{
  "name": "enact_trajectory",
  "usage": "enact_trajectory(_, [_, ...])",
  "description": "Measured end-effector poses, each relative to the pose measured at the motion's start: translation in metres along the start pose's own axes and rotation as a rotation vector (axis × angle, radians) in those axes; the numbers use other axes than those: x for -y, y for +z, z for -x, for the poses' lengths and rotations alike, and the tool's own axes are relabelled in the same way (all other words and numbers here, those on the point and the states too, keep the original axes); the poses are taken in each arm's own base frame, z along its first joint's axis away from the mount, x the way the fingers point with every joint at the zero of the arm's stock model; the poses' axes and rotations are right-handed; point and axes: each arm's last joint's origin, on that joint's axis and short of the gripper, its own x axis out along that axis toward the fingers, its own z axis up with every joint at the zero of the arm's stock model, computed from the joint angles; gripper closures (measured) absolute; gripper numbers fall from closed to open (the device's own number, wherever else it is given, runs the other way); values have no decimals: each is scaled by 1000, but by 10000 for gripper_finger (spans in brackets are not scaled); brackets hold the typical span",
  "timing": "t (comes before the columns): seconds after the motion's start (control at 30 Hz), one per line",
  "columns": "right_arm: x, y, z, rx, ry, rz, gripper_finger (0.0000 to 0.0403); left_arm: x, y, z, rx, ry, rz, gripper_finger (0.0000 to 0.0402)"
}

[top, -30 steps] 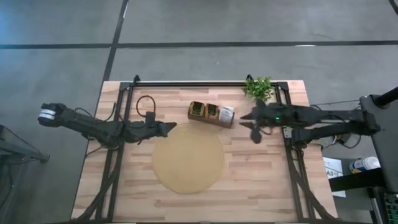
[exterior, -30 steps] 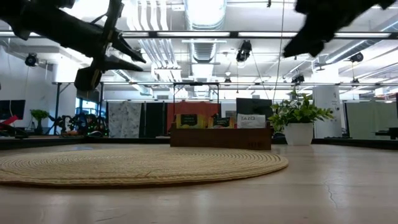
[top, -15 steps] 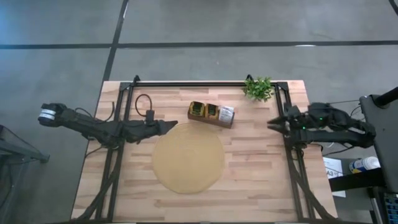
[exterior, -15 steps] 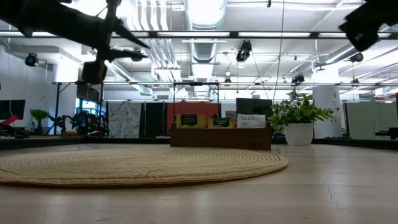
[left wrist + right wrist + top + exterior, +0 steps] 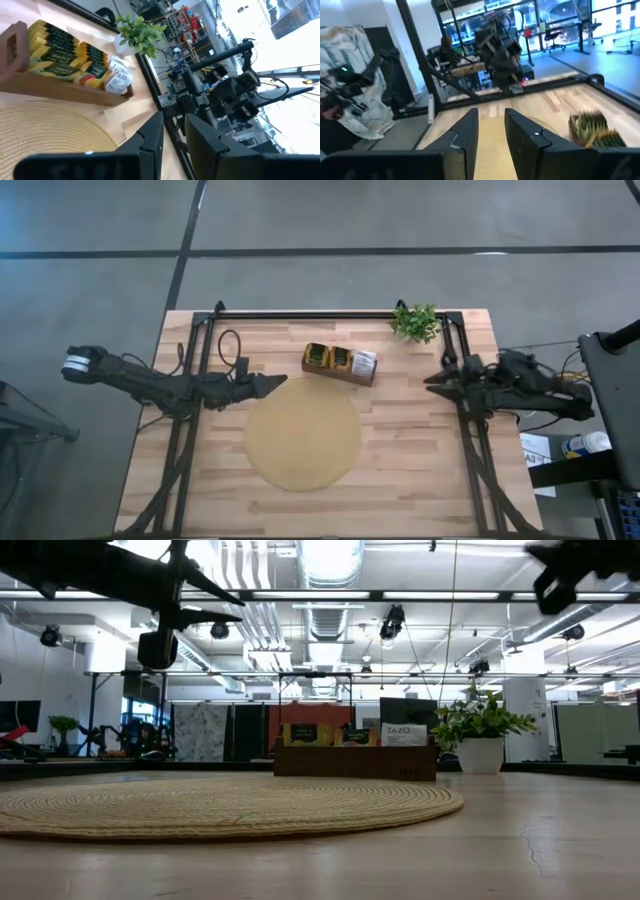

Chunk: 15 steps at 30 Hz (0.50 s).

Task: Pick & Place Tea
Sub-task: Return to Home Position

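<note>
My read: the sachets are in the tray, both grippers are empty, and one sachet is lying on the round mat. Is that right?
Not quite. The round mat is bare: the high view shows no sachet on it. The rest holds: the sachets stand in the tray, and the left gripper and right gripper are open and empty.

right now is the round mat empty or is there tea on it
Empty: the mat shows bare in the high and low views; the tea sachets in sight stand in the tray.
</note>
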Motion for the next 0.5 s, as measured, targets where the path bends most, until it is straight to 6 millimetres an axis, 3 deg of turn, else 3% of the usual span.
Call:
enact_trajectory(0.2, [17, -42, -25, 20, 37, -64, 310, 0, -3, -1, -34, -6, -63, 326])
enact_trajectory(0.5, [30, -81, -32, -52, 31, -105, 323, -2, -5, 0, -55, 6, -116, 326])
